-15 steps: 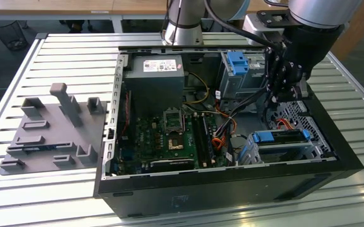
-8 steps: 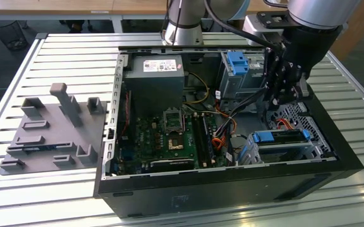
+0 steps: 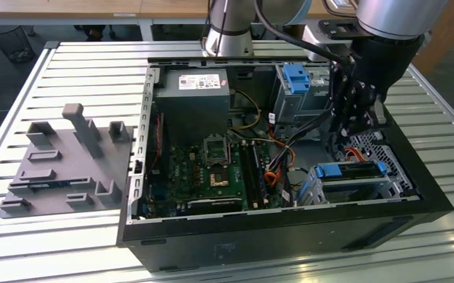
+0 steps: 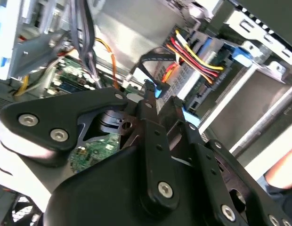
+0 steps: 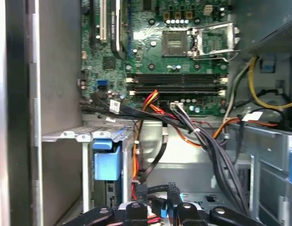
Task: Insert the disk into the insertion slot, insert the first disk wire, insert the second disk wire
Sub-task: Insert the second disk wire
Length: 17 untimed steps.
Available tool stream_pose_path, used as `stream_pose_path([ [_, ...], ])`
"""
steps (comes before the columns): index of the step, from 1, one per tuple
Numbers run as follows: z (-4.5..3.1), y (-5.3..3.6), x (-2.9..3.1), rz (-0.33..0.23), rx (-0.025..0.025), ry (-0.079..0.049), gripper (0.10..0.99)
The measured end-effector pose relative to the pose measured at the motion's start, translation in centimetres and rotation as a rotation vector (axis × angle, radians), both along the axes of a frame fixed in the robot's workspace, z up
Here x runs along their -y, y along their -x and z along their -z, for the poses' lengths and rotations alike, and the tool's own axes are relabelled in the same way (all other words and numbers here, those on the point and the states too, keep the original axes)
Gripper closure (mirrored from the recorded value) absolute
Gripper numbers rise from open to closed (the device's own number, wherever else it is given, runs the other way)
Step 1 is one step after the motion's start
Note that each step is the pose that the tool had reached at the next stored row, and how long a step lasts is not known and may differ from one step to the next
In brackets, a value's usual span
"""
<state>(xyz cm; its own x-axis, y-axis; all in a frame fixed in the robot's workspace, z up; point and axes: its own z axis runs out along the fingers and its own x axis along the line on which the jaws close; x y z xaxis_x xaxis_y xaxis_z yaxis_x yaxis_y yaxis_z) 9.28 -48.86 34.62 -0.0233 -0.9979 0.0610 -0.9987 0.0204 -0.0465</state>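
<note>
- The grey fixture block [image 3: 62, 159] lies on the slatted table [image 3: 22, 247], off the computer case [image 3: 290, 236] on the exterior view's left. It carries no disk.
- Inside the case, the motherboard [image 3: 211, 171] covers the floor towards that same side. A loose bundle of wires [image 5: 202, 136] crosses from it towards the drive bays.
- The tall bay with the blue tab [image 3: 298, 82] stands at the case's far wall.
- The gripper [image 3: 353, 127] hangs inside the case on the exterior view's right. In the second wrist view its fingers [image 4: 148, 113] are part open near a small blue plug [image 5: 161, 208] at the end of a black lead, so it is not yet gripping that plug.
- The disk [image 3: 351, 171] already sits in the insertion slot [image 3: 361, 191], at the case's near corner on the exterior view's right, with its blue frame showing on top.
- So step one looks done and a wire insertion is in hand. Whether this is the first or second wire I cannot tell.
- This step calls for squaring the plug to the disk's socket edge, keeping clear of the wire bundle, and pushing straight in without twisting.
</note>
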Motion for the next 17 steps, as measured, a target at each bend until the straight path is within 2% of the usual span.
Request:
stream_pose_path([
  [3, 0.11, -0.02, -0.14, 0.001, 0.0000, 0.033, 0.780],
  [6, 0.22, -0.05, -0.26, 0.001, 0.0000, 0.055, 0.792],
  [7, 0.25, -0.05, -0.29, 0.002, -0.0001, 0.058, 0.859],
  [8, 0.29, -0.07, -0.30, 0.002, 0.0000, 0.059, 0.859],
  [9, 0.30, -0.07, -0.31, 0.002, 0.0000, 0.059, 0.922],
  [10, 0.31, -0.08, -0.31, 0.001, 0.0000, 0.060, 0.922],
  [12, 0.33, -0.09, -0.31, 0.001, 0.0000, 0.054, 0.937],
  [14, 0.33, -0.09, -0.26, 0.001, 0.0000, 0.035, 0.937],
  [16, 0.34, -0.09, -0.15, 0.001, 0.0000, 0.008, 0.937],
  [17, 0.34, -0.09, -0.07, 0.001, 0.0000, 0.002, 0.937],
])
